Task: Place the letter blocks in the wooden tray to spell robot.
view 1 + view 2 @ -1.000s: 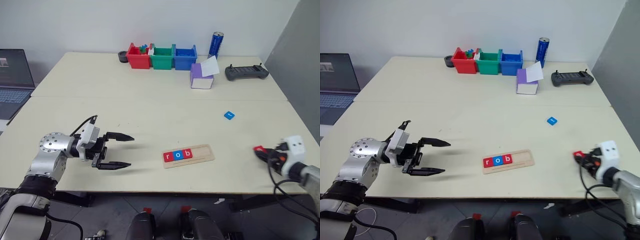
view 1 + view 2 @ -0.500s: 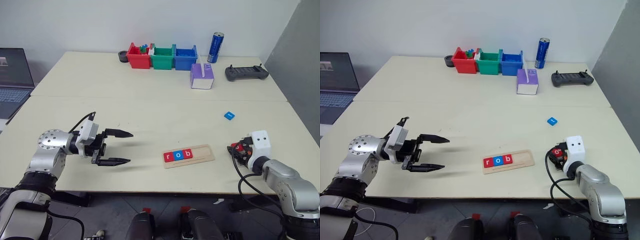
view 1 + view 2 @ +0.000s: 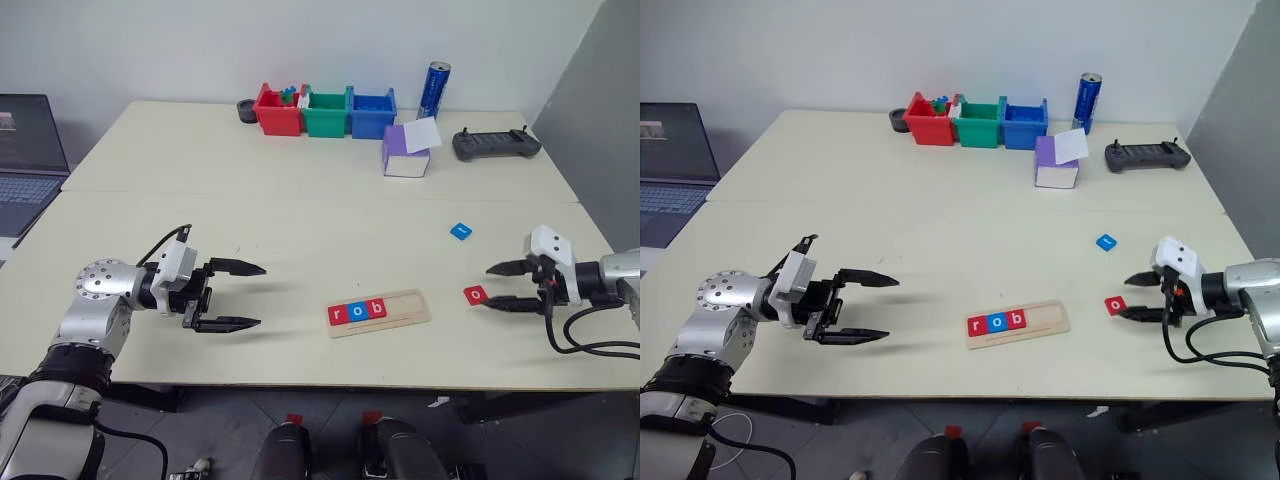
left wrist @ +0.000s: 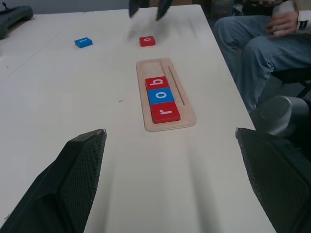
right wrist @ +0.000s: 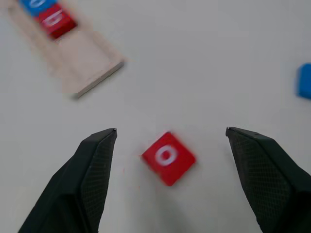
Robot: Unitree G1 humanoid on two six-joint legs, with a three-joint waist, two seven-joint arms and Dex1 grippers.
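Laptop (image 3: 25,150) at far left edge, off the counter (image 3: 300,215). Left gripper (image 3: 235,295) hangs over the near-left part of counter, fingers (image 3: 238,267) wide apart, nothing btwn them, pointing right toward the wooden tray (image 3: 378,312). Tray lies near the front edge, abt centre, slightly angled. In its left part sit 3 letter blocks touching in a row: red r (image 3: 336,314), blue o (image 3: 356,311), red b (image 3: 375,308); right part of tray bare. Just right of tray, apart from it, red o block (image 3: 476,294) flat on counter, not in tray. Right gripper (image 3: 505,287) sits right beside that block, fingers (image 5: 95,170) spread well apart; wrist view shows block lying btwn them w/ clear gaps both sides, not gripped. Blue block (image 3: 459,231) farther back, right of centre, letter too small to read. Far side: red (image 3: 277,112), green (image 3: 325,113), blue (image 3: 370,114) bins in a row, blue can (image 3: 433,91), purple box (image 3: 405,152), black controller (image 3: 495,144). Left wrist view: a person's legs in jeans (image 4: 252,48) beside the counter.
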